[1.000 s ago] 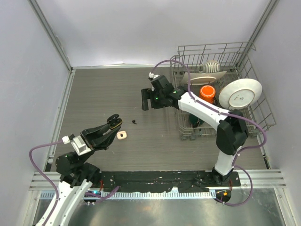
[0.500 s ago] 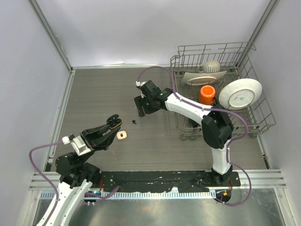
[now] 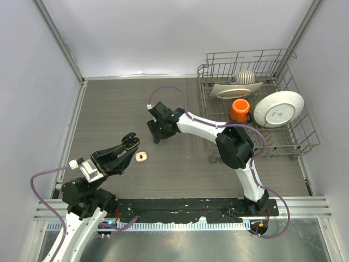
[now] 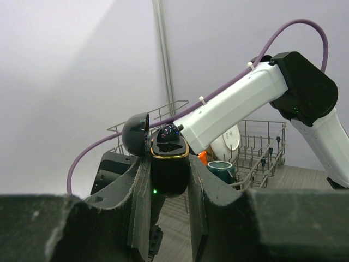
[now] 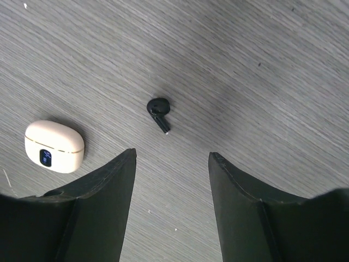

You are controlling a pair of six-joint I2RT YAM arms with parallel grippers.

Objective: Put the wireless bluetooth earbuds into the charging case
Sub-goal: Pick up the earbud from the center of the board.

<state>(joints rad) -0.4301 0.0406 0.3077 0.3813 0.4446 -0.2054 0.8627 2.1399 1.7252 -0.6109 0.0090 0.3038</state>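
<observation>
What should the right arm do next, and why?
Probably lower the right gripper, easing slightly forward, until its open fingers straddle the black earbud. That bud lies loose on the table just ahead of the gap between the fingers, untouched. The left gripper holds the black charging case with its lid open, seemingly ready to receive it.

The left arm (image 3: 76,234) and right arm (image 3: 203,126) had white shells with black joint housings. A purple cable (image 3: 34,185) looped from each wrist. The left gripper (image 4: 168,164) and right gripper (image 5: 172,154) bore dark, matte, wedge-shaped fingers. Their black base plate (image 3: 180,207) lay at six o'clock.
</observation>
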